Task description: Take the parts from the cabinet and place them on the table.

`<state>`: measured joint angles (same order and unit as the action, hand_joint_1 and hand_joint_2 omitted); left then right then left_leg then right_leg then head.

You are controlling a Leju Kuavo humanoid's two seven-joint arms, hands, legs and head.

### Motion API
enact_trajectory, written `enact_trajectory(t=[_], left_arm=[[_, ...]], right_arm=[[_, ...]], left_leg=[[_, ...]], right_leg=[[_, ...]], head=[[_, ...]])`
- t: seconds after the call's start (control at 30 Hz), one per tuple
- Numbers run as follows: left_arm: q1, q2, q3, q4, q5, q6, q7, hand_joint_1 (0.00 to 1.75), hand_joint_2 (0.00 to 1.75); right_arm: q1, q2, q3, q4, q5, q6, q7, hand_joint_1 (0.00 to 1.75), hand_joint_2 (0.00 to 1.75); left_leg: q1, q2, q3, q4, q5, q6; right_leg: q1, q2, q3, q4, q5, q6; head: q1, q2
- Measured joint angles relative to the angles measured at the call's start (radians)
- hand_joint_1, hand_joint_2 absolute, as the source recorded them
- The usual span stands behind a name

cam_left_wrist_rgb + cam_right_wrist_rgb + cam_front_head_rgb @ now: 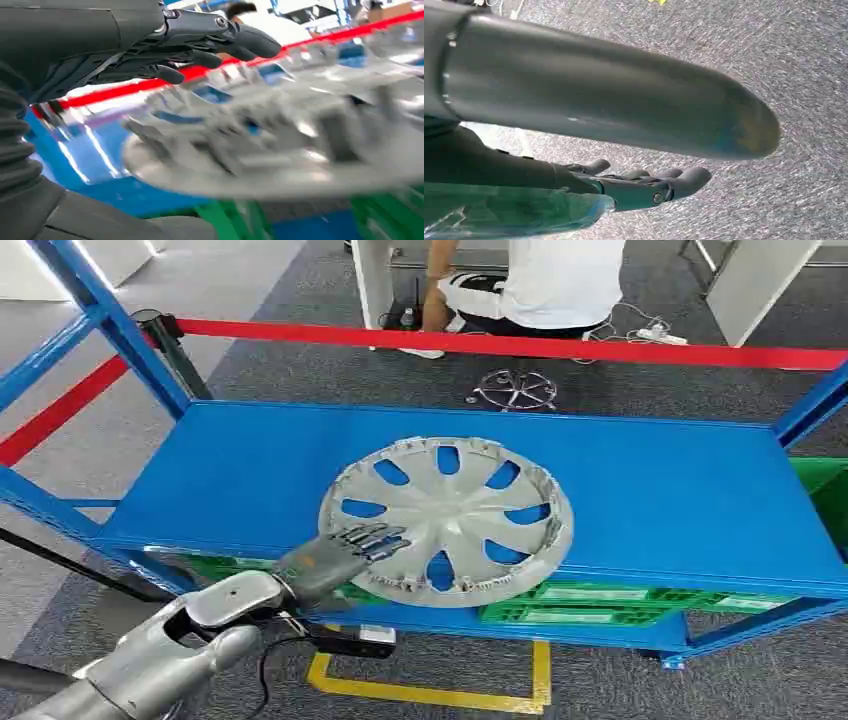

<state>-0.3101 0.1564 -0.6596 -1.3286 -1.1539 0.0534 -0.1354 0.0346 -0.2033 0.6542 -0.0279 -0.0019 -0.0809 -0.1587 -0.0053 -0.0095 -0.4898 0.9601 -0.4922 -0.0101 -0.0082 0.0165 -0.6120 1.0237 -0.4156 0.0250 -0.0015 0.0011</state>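
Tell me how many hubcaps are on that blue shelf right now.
1: a silver hubcap lies flat at the blue shelf's front edge, with the left hand at its rim. None seems hidden.

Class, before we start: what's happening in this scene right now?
A humanoid robot reaches its left hand to the near edge of a silver hubcap lying flat on a blue shelf, fingers over its rim. Its right hand hangs over the grey floor, holding nothing. A person crouches behind the red barrier tape.
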Motion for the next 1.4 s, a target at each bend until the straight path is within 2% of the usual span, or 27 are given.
enact_trajectory(t=[0.23, 0.57, 1.4], left_arm=[[0.044, -0.031, -0.012, 0.07, 0.04, -0.001, 0.0, 0.0, 1.75], [0.046, -0.053, 0.001, 0.135, 0.055, 0.02, -0.001, 0.0, 1.75], [0.048, -0.064, 0.012, 0.151, 0.055, 0.024, -0.002, 0.0, 1.75]], right_arm=[[0.0, -0.001, 0.003, -0.009, -0.003, 0.003, 0.0, 0.0, 0.0], [0.0, -0.002, 0.011, -0.015, -0.006, 0.0, 0.002, 0.0, 0.0], [0.0, -0.003, 0.017, -0.018, -0.008, 0.001, 0.003, 0.0, 0.0]], left_leg=[[0.0, 0.0, 0.0, 0.0, 0.0, 0.001], [-0.001, -0.002, 0.005, 0.0, -0.001, 0.001], [-0.001, -0.002, 0.008, 0.0, 0.0, 0.002]], right_leg=[[0.0, -0.001, 0.001, 0.0, 0.0, 0.0], [-0.001, -0.002, 0.007, 0.0, -0.001, 0.001], [-0.001, -0.003, 0.01, 0.0, -0.001, 0.001]], head=[[0.0, 0.0], [0.0, 0.0], [0.0, 0.0]])
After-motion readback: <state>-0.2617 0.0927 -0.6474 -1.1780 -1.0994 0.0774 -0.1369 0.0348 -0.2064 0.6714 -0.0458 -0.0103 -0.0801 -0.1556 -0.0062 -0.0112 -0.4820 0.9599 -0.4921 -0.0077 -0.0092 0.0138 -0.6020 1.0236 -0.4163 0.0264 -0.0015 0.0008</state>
